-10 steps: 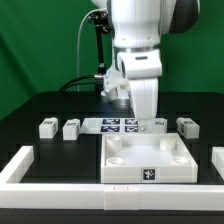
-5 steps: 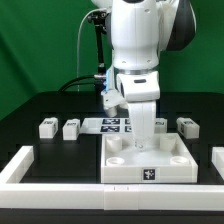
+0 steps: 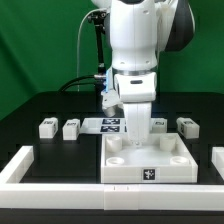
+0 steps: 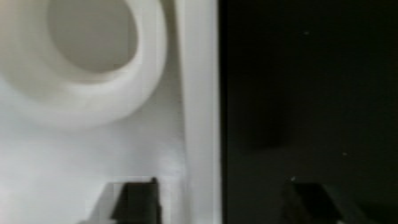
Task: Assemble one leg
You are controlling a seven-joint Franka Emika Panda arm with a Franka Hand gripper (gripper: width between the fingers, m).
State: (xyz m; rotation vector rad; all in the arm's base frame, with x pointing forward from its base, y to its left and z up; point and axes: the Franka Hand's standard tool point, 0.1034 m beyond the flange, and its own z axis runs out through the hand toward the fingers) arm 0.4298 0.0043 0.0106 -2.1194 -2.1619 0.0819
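Four legs lie in a row on the black table behind the large white panel point(image 3: 150, 158): two point(image 3: 47, 127) point(image 3: 71, 128) at the exterior view's left and two point(image 3: 160, 122) point(image 3: 186, 125) at its right. My gripper point(image 3: 137, 140) hangs low over the panel's back edge, holding nothing. In the wrist view my gripper point(image 4: 228, 200) is open. One finger point(image 4: 134, 200) is over the panel point(image 4: 107, 150) beside a round corner socket point(image 4: 86, 45). The other point(image 4: 320, 200) is over the black table. The panel's edge runs between them.
The marker board point(image 3: 112, 125) lies behind the panel between the legs. A white raised border point(image 3: 20, 165) frames the table at the front and both sides. A black stand with cables point(image 3: 96, 60) rises at the back.
My gripper has come down and shifted slightly toward the exterior view's left, over the panel's back edge. The legs and the panel have not moved.
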